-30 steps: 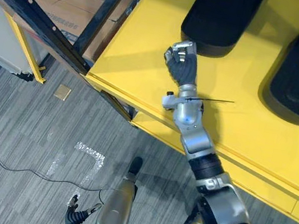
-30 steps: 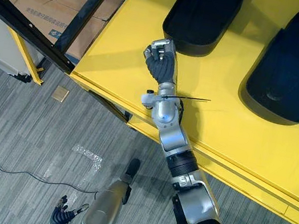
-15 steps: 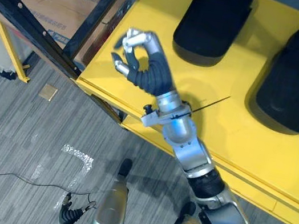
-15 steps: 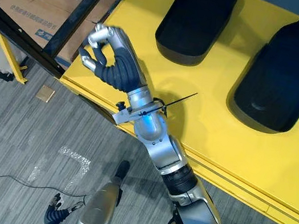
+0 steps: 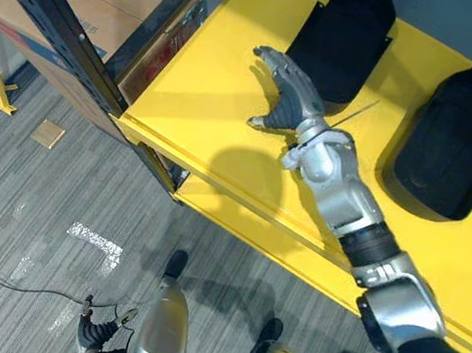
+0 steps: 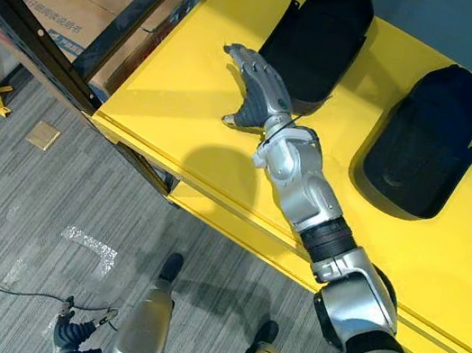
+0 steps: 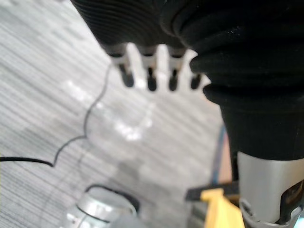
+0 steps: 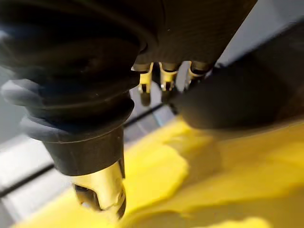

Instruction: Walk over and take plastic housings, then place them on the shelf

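On the yellow bench [image 5: 220, 110] your right hand [image 5: 289, 94], spread and empty, flanks the left-end housing [image 5: 342, 40]; a glancing reach could skid it.

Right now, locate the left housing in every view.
Left eye view: left housing at top centre, just beyond the right hand.
Right eye view: top centre, same spot.
Right wrist view: the dark bulk past the fingers.
Left wrist view: left hand over grey floor instead.
Shared landmark: yellow table.
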Robot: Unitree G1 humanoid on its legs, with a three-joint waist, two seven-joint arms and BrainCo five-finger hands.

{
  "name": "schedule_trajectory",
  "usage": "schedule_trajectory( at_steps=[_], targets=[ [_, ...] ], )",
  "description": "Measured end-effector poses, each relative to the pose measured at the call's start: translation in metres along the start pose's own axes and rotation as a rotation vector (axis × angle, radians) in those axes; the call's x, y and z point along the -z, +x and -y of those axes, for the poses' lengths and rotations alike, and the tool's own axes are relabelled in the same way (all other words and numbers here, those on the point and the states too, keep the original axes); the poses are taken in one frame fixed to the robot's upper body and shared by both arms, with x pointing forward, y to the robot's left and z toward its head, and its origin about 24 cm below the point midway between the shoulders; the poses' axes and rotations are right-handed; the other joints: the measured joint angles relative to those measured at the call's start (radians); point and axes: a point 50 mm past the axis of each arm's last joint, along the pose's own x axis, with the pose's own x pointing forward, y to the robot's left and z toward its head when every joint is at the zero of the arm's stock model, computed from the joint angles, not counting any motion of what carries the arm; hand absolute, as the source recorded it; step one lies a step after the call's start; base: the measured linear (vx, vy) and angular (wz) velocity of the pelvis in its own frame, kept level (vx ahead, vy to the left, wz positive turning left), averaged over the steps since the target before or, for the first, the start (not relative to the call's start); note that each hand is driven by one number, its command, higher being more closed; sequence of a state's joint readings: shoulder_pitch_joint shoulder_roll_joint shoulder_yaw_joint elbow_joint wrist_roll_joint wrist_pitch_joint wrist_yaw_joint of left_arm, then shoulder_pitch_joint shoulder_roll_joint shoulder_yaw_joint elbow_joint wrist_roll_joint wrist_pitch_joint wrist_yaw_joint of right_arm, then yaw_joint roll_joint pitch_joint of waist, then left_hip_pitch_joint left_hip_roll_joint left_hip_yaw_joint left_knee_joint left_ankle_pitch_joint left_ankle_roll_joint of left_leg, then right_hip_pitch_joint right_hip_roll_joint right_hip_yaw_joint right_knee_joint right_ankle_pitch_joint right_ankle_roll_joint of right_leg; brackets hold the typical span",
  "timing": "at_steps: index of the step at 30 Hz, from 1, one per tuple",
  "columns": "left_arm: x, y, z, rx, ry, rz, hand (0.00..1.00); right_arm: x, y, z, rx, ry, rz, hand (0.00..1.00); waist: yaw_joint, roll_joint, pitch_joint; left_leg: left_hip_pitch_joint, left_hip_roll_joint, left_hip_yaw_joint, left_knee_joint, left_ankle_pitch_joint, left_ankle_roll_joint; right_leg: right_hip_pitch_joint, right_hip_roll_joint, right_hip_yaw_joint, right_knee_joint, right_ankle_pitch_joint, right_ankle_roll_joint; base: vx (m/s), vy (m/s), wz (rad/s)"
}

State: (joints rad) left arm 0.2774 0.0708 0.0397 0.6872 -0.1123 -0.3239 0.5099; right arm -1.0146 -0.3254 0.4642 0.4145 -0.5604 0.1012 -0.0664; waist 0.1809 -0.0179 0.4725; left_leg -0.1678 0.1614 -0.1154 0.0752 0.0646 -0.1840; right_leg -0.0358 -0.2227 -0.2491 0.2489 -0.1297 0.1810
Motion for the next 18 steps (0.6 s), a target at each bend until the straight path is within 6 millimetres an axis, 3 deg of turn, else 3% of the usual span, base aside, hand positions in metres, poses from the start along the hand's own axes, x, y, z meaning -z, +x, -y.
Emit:
schedule_trajectory(
  at_steps=[8, 18],
  targets=[
    [-0.001, 0.002, -0.004, -0.020, -0.022, -0.008, 0.00, 0.043, 0.002, 0.051, 0.180, -0.031, -0.159, 0.00, 0.016, -0.009, 0.002, -0.005, 0.001, 0.000, -0.016, 0.012, -0.002, -0.016, 0.000, -0.002, 0.003, 0.003, -0.002, 0.00, 0.000, 0.00],
    [-0.003, 0.003, -0.003, -0.020, -0.040, -0.022, 0.00, 0.036, 0.007, 0.070, 0.218, 0.040, -0.106, 0.00, 0.014, -0.011, 0.002, -0.007, 0.002, 0.001, -0.016, 0.013, -0.002, -0.017, 0.000, -0.002, 0.000, 0.009, -0.001, 0.00, 0.000, 0.00]
  ],
)
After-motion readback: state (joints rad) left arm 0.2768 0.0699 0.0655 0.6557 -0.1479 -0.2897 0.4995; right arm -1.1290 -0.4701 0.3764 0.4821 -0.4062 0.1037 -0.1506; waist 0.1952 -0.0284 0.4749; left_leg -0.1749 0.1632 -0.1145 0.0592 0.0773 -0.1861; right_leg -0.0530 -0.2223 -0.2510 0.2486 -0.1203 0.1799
